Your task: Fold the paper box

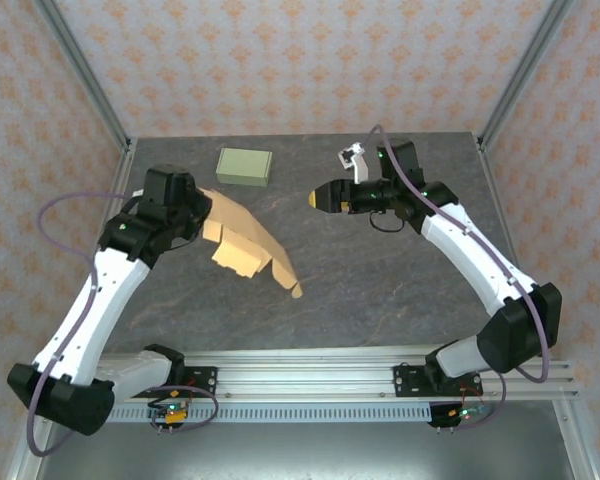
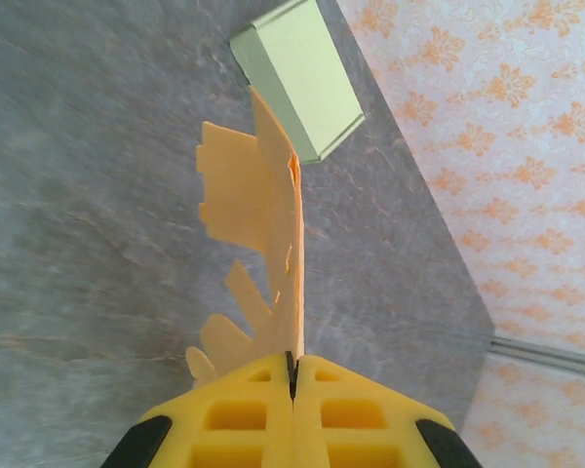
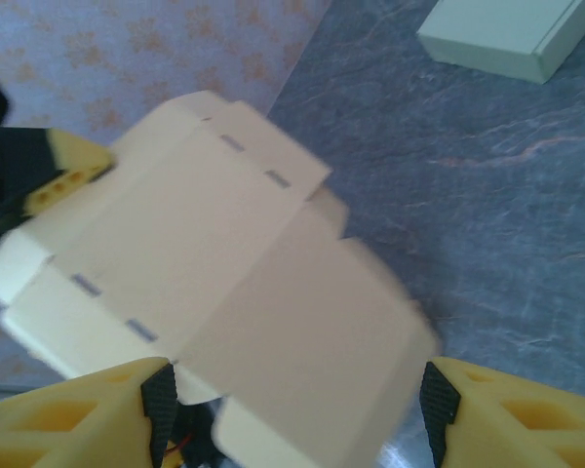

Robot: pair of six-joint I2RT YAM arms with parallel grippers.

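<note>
The paper box (image 1: 245,245) is a flat tan cut-out blank with flaps and slots, held up off the grey table left of centre. My left gripper (image 1: 205,214) is shut on its left edge. In the left wrist view the sheet (image 2: 273,224) stands edge-on out of the closed yellow fingers (image 2: 294,375). My right gripper (image 1: 315,198) hovers to the right of the blank, open and pointing at it, with a gap between them. Seen from the right wrist, the blank (image 3: 224,283) looks blurred and spans the space ahead of the open gripper (image 3: 292,400).
A closed pale green box (image 1: 245,166) lies on the table behind the blank, also visible as the green box (image 2: 302,78) near the back wall and at top right (image 3: 512,34). Patterned walls enclose the table on three sides.
</note>
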